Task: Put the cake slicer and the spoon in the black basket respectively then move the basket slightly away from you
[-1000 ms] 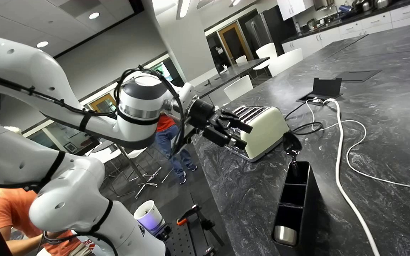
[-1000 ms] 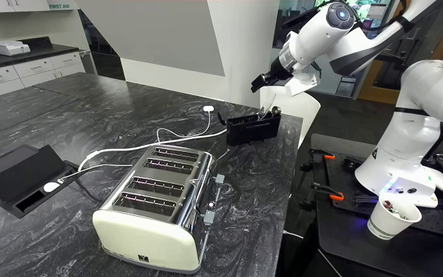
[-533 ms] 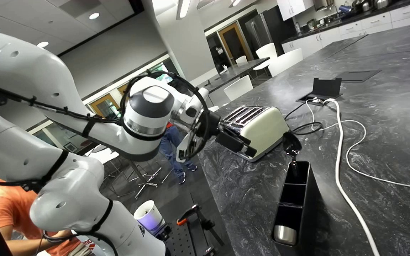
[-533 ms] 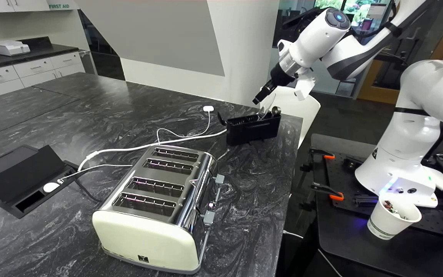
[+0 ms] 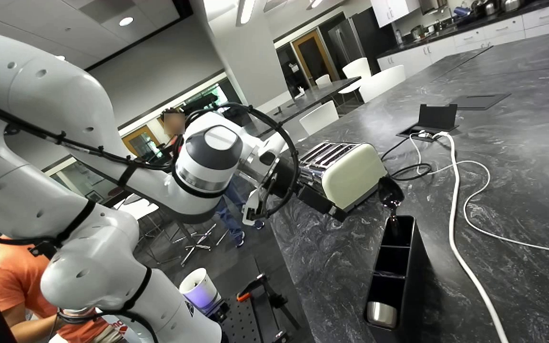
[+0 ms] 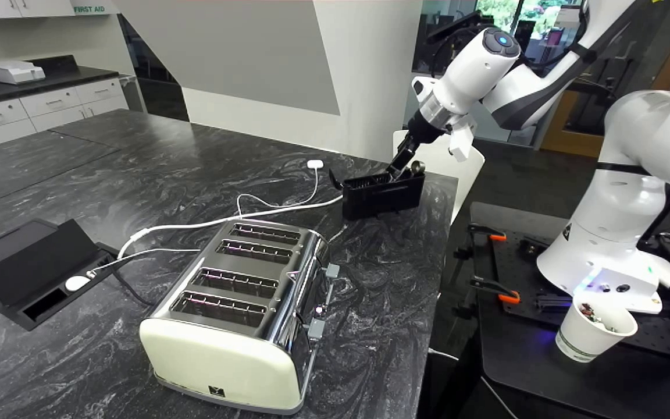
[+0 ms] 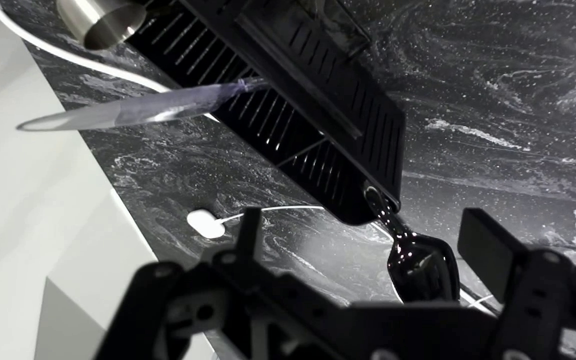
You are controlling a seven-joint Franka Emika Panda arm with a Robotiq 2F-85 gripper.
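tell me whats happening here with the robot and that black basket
The robot gripper is open near the black basket, holding nothing. A black spoon leans out of one end of the basket, and what looks like a clear cake slicer sticks out of another compartment. Moving the basket may come next.
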